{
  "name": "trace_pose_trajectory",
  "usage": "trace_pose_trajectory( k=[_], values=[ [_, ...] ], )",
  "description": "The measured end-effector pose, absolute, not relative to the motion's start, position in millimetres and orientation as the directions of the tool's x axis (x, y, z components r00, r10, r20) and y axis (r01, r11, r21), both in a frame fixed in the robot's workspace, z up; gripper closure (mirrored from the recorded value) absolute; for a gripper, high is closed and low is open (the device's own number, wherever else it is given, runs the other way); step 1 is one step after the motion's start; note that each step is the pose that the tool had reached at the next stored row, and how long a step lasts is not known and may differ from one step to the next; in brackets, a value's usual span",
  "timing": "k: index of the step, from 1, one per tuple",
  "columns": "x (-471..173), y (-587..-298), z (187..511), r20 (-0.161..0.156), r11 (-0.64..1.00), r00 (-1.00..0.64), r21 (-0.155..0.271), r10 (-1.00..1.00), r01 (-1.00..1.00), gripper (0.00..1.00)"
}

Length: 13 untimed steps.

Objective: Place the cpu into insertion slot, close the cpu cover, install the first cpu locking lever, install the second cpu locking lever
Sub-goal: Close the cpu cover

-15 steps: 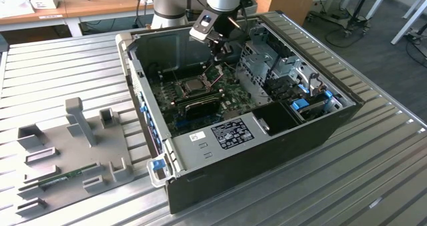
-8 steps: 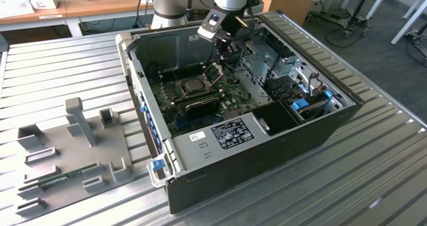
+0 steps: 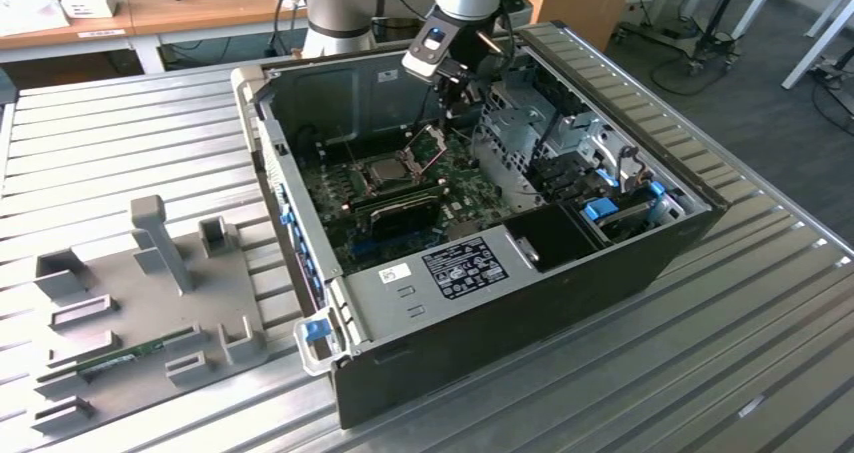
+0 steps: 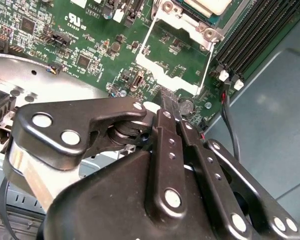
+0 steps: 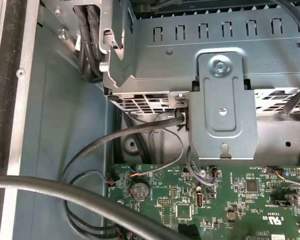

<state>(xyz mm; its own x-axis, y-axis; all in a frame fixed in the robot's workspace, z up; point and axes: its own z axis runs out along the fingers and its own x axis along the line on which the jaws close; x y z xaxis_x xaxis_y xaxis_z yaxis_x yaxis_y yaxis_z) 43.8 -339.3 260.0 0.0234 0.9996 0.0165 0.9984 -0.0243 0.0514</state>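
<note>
Pincer (image 4: 165, 100) just beside open cpu cover (image 4: 162, 77), cpu (image 4: 209, 4) beyond

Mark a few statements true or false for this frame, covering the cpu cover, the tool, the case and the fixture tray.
1. The cpu cover is swung open, and the green motherboard shows through its window. True.
2. The tool hangs outside the computer case. False: it is inside the case, close to the cover's free edge.
3. The case stands upright with its side panel on. False: it lies on its side, open on top, on the slatted metal table.
4. A narrow green module lies on the grey fixture tray beside the case. True.
</note>
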Motion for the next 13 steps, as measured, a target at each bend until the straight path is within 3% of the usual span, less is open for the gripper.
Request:
trace_pose_trajectory(
  k=[13],
  values=[
    [49.9, -339.3, 251.8, 0.017, -0.024, 0.023, 0.051, 1.0, 0.998, 0.89]
  ],
)
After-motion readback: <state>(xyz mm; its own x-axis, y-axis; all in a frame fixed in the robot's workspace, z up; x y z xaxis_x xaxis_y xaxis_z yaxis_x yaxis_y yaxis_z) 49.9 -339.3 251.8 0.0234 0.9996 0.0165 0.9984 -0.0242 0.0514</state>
